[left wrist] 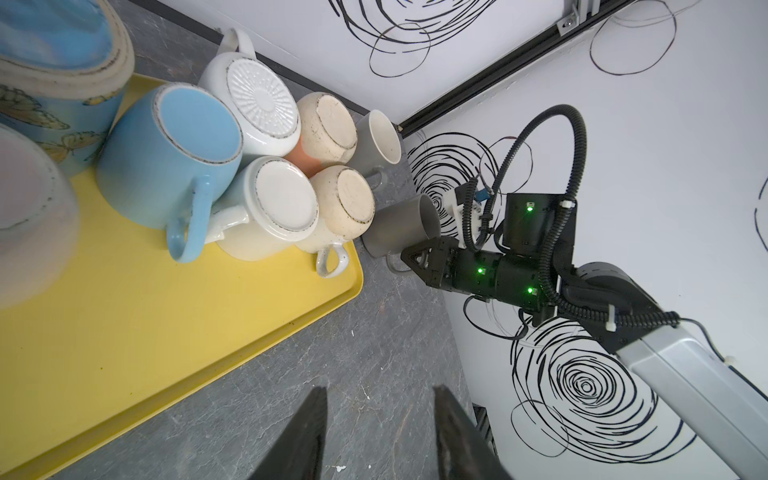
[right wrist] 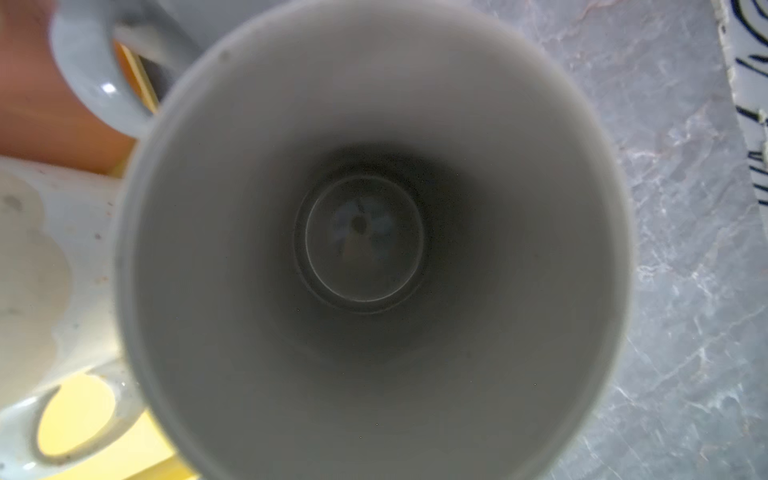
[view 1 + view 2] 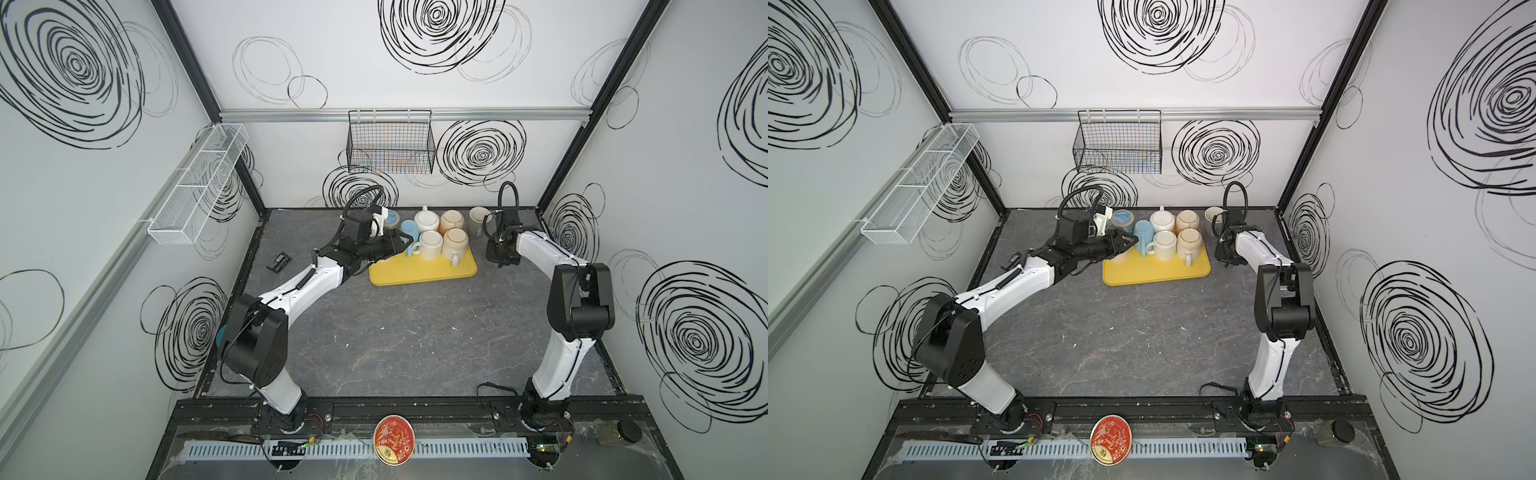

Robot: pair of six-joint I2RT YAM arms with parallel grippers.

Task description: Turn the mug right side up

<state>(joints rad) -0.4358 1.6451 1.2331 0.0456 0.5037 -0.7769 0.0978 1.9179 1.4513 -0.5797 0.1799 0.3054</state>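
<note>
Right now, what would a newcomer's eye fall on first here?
The bright yellow tray at the back of the table, carrying a huddle of upside-down mugs, including a blue mug. Just right of it, the right gripper sits at a grey mug, mouth up, whose inside fills the right wrist view.

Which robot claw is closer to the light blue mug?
Left. The left gripper hovers higher up near the light blue mug; the right gripper grips the grey mug past the yellow tray.
</note>
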